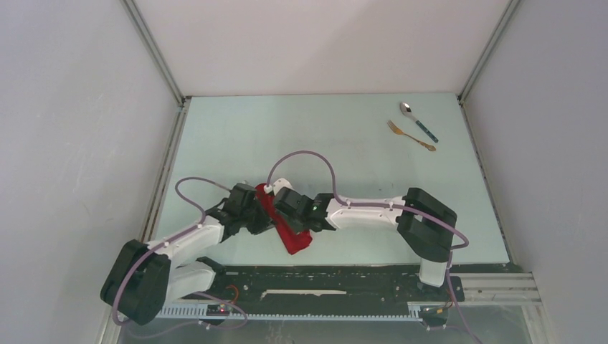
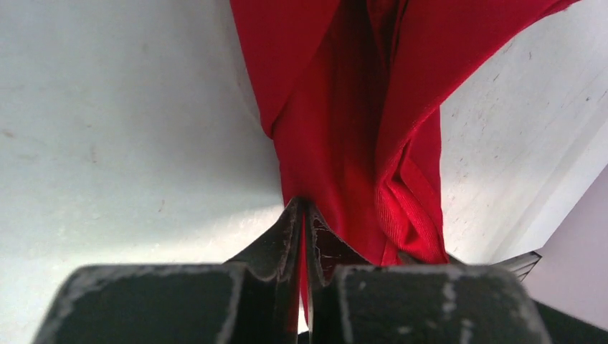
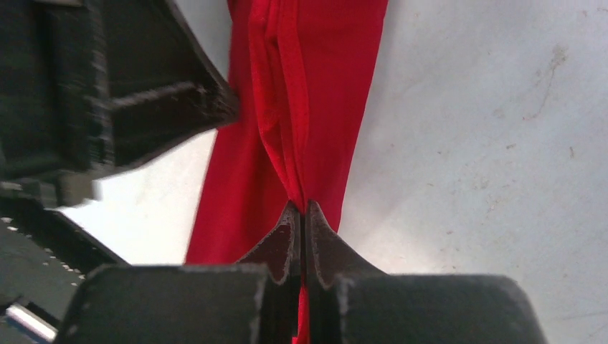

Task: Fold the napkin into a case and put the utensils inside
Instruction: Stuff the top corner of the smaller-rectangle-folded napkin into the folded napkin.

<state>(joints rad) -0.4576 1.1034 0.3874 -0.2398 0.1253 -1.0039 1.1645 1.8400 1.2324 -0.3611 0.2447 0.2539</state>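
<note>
Folding appears mid-step: left gripper (image 2: pixel 304 211) and right gripper (image 3: pixel 302 211) each pinch napkin (image 1: pixel 295 239) layers; next move likely lays fold flat.

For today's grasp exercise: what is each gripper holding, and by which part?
Both hold the red napkin: the left gripper is shut on a bunched fold, the right gripper on its gathered layered edges.

right hand (image 3: pixel 302 208) pinching red napkin (image 3: pixel 315 107)
</note>
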